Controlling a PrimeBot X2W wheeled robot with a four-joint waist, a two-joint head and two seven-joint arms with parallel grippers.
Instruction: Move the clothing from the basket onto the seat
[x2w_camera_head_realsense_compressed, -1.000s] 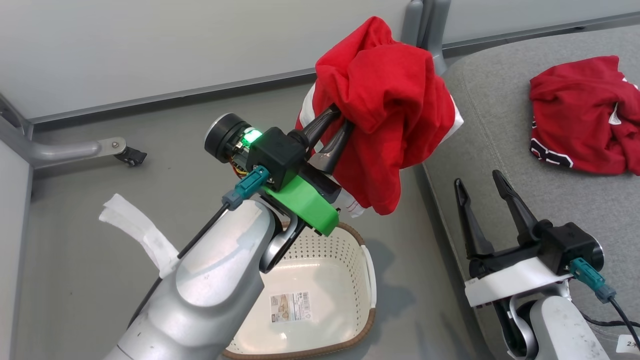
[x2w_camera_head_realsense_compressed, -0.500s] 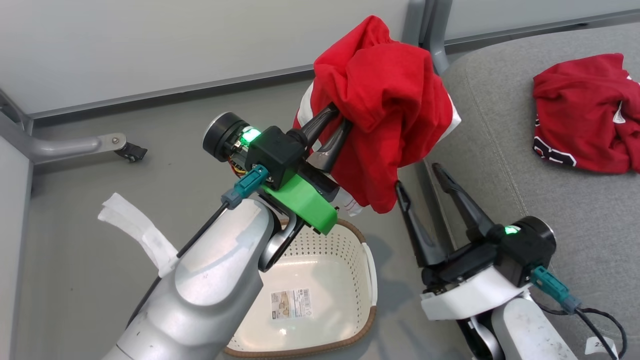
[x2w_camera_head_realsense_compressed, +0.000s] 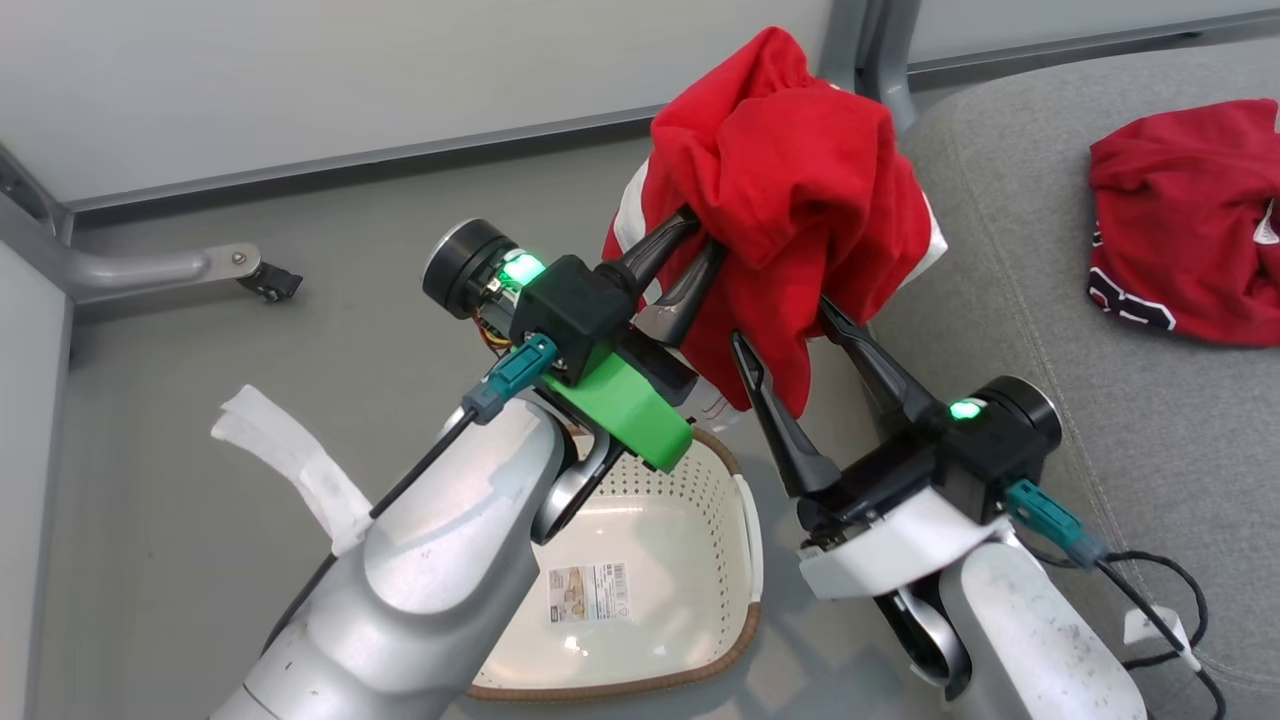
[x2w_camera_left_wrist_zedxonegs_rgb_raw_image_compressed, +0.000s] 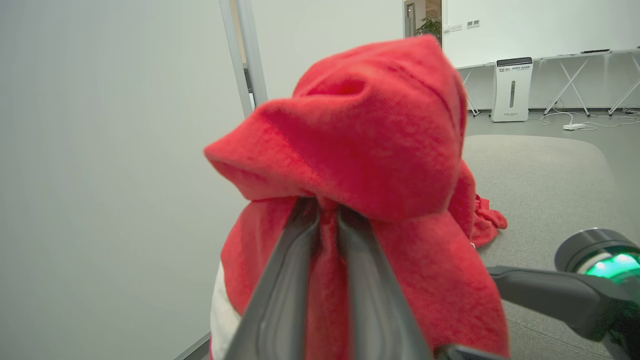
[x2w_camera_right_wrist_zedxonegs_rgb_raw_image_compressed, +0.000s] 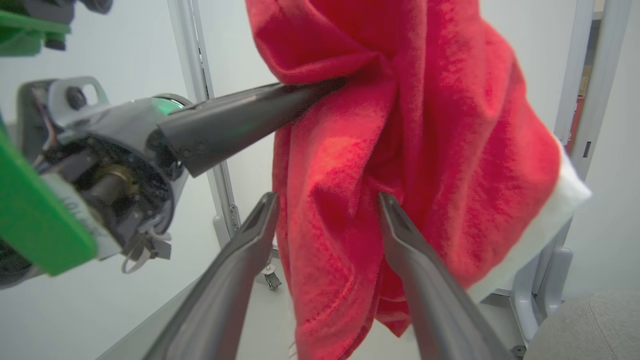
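A bright red garment (x2w_camera_head_realsense_compressed: 790, 180) with a white stripe hangs in the air above the floor, just left of the grey seat (x2w_camera_head_realsense_compressed: 1040, 330). My left gripper (x2w_camera_head_realsense_compressed: 703, 238) is shut on it, with the fingertips buried in folds; the left wrist view shows the two fingers (x2w_camera_left_wrist_zedxonegs_rgb_raw_image_compressed: 295, 260) pinching cloth (x2w_camera_left_wrist_zedxonegs_rgb_raw_image_compressed: 370, 150). My right gripper (x2w_camera_head_realsense_compressed: 788, 328) is open, its fingers straddling the garment's lower hanging part (x2w_camera_right_wrist_zedxonegs_rgb_raw_image_compressed: 350, 175). A second red garment (x2w_camera_head_realsense_compressed: 1180, 220) lies on the seat. The cream basket (x2w_camera_head_realsense_compressed: 745, 625) sits on the floor below my left arm, holding no clothing.
A white fabric strip (x2w_camera_head_realsense_compressed: 290, 460) hangs from my left arm over the grey floor. A grey frame leg with a caster (x2w_camera_head_realsense_compressed: 200, 270) stands by the wall, and a metal post (x2w_camera_head_realsense_compressed: 880, 50) rises behind the seat. A black cable (x2w_camera_head_realsense_compressed: 1160, 590) trails over the seat's front.
My right gripper has swung left and up from over the seat to the hanging garment and now straddles it. The left gripper keeps its hold; the camera has shifted slightly.
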